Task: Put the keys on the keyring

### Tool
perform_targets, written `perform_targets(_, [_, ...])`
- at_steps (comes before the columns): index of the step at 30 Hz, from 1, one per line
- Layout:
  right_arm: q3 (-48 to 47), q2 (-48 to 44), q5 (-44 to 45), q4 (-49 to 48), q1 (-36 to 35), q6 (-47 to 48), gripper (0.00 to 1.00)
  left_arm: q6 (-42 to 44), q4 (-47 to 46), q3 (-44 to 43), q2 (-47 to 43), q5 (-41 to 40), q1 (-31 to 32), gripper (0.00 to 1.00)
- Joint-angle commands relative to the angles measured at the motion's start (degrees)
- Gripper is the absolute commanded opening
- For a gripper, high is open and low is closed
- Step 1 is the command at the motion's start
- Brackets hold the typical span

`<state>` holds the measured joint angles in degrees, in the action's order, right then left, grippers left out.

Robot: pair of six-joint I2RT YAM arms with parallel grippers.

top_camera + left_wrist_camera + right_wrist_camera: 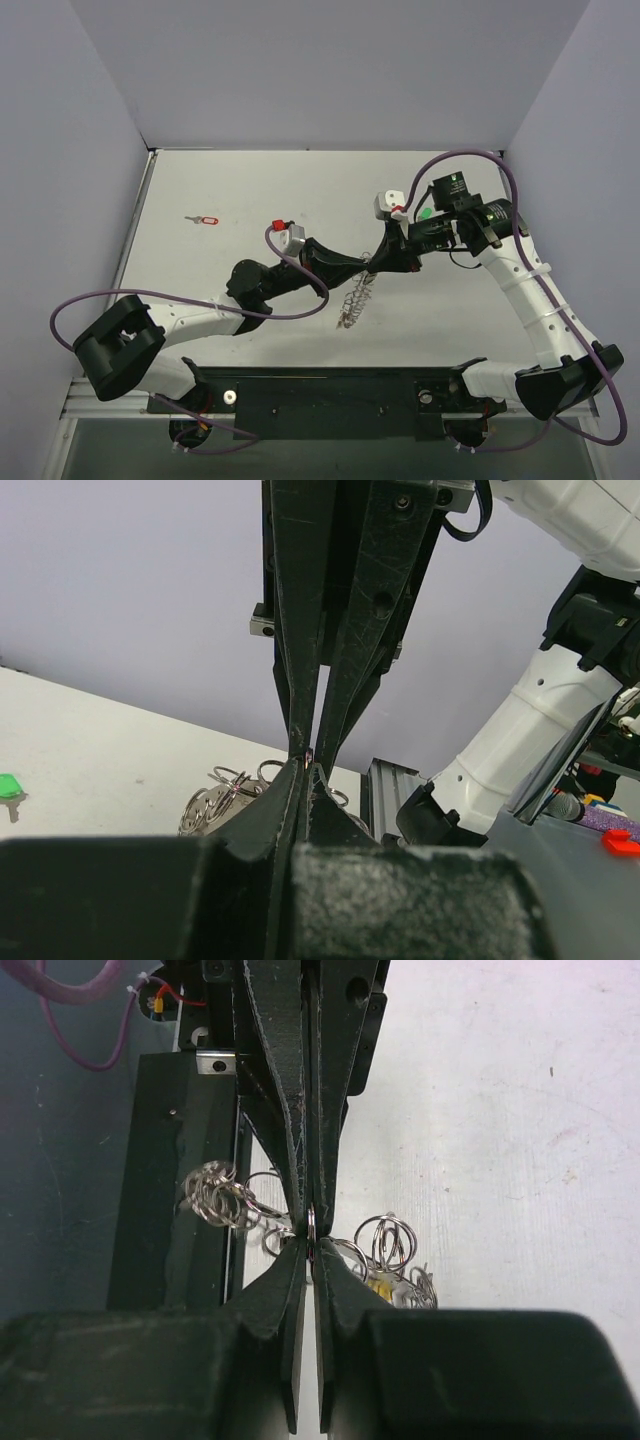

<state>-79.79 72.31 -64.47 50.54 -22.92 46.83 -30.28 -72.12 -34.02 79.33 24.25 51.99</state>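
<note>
Item: keyring (354, 300). A bunch of small silvery rings, chain-like. It is held up at its top end near the middle of the table (250, 190). The rest hangs down and trails toward the near edge. In the right wrist view, loose rings fan out on both sides of the pinch point. A yellow piece (380, 1286) sits among those on the right; I cannot tell what it is.

Item: left hand (305, 772). It reaches in from the left, fingers pressed together. The tips nip a thin bit of the keyring's wire. They meet the other hand's tips nose to nose.

Item: right hand (308, 1244). It comes in from the far right, fingers pressed together. One ring stands edge-on between the tips, pinched there. The two hands grip the same spot from opposite sides, touching or very nearly so.

Item: red-headed key (206, 219). A small silver blade lying flat on the table, far left. It is well apart from both hands and from the keyring.

Item: green-headed key (427, 212). It lies on the table just beside the right arm's wrist, on the far side. Only the green head shows clearly from above. The left wrist view catches it at its left edge, resting on the white surface.
</note>
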Motion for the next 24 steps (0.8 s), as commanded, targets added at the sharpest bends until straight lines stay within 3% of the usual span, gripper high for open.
perform_targets(1, [0.5,-0.5,-1.2,-1.8,-0.6,-2.2,0.0,-0.1,-21.9,-3.4,-0.3,0.0,0.3,0.0])
perform_targets(8, [0.2,-1.9,2.6,-1.4,-0.6,-4.9,0.0,-0.8,-21.9,-0.7,-1.8,-1.7,-0.3,0.01])
perform_targets(13, [0.7,-2.2,3.6,0.6,-0.7,-4.6,0.0,-1.5,-16.6,2.5,-5.8,-0.4,-1.4,0.23])
perform_targets(16, [0.7,-2.1,4.4,2.3,-1.1,-3.8,0.0,0.2,-7.4,3.3,-9.4,0.4,-1.9,0.34])
perform_targets(21, [0.3,-1.0,9.0,7.2,-3.6,-1.4,0.0,9.2,10.6,2.5,-18.6,1.1,-2.1,0.41])
perform_targets(24, [-3.2,1.9,15.0,13.8,-6.3,1.3,0.0,16.9,33.7,-4.4,-21.1,3.9,-1.7,0.41])
